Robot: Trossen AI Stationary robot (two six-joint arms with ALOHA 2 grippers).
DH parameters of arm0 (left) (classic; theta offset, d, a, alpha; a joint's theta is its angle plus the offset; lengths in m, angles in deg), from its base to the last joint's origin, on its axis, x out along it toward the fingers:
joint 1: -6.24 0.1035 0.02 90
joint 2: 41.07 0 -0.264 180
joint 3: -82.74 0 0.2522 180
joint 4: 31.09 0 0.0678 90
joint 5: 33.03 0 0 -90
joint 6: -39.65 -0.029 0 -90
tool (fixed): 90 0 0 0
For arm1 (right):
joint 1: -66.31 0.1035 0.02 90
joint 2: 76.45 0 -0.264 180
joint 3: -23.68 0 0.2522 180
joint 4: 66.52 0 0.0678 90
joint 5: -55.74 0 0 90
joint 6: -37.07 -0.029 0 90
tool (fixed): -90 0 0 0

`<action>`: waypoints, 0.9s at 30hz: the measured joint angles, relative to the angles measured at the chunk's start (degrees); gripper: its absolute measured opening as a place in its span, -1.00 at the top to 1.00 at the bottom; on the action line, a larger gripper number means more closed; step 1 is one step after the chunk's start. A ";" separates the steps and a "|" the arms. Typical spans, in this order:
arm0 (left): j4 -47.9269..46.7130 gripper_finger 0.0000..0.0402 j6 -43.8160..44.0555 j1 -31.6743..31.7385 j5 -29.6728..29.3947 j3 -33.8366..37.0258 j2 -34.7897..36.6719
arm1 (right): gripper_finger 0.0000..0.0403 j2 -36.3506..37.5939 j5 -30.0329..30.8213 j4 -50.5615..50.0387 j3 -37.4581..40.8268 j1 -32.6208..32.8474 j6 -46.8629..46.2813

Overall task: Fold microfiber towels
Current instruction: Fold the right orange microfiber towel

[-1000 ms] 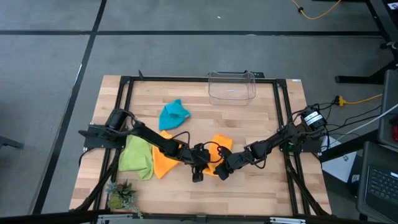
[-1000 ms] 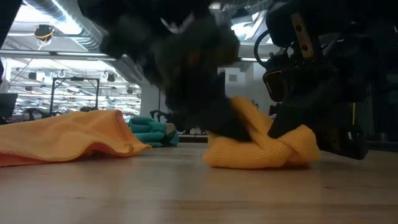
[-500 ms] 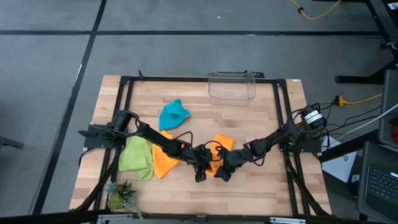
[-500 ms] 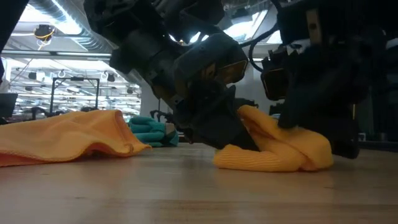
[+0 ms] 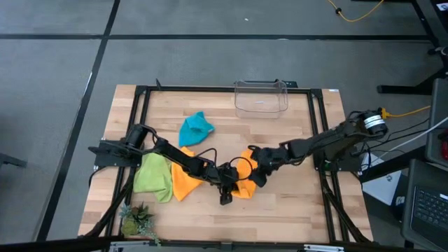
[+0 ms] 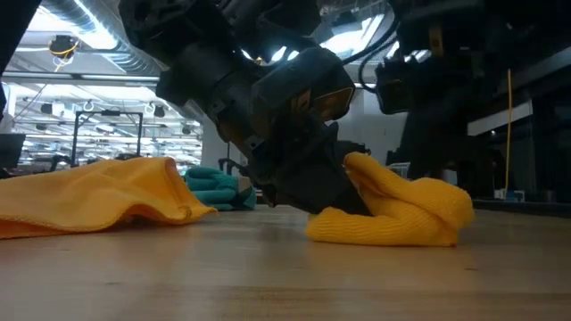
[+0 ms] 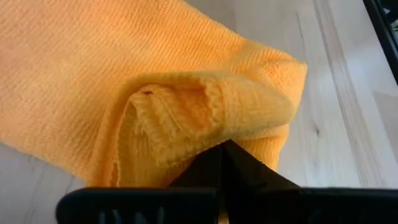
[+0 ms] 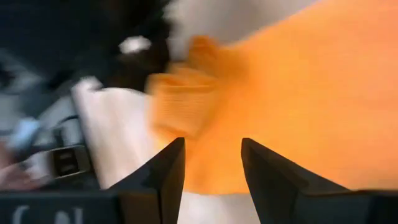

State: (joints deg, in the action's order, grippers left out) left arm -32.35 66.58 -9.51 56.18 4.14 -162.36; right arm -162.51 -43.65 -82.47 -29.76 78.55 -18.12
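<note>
Pinching a bunched edge of the orange towel [image 5: 245, 183] near the counter's [image 5: 280, 210] front middle, the left pincer [image 5: 225, 189] is pressed together on it; the right pincer [image 5: 256, 168] hangs spread just above, holding nothing. The cloth looks soft, light and floppy; a free corner seems the best hold
</note>
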 joint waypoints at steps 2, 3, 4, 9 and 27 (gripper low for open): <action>0.11 1.00 0.04 0.00 -0.04 0.01 0.00 | 0.21 1.68 3.38 -2.75 0.02 0.13 0.41; 0.23 1.00 0.02 -0.02 -0.17 0.03 -0.02 | 0.22 2.34 4.49 -2.46 0.04 0.70 1.75; 0.41 1.00 0.01 -0.02 -0.29 0.07 -0.02 | 0.22 2.95 6.32 -1.60 0.04 1.72 3.52; 2.12 1.00 -0.03 -0.11 -1.04 0.16 -0.22 | 0.22 4.37 26.87 1.18 -0.02 10.45 14.94; 9.09 0.66 -2.02 0.72 0.18 0.21 -0.59 | 0.22 -8.00 44.59 17.52 -0.60 26.47 14.26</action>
State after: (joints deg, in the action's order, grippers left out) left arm -23.25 64.56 -8.79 56.36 4.35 -162.95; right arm -170.52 0.94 -64.95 -30.36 105.02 -3.85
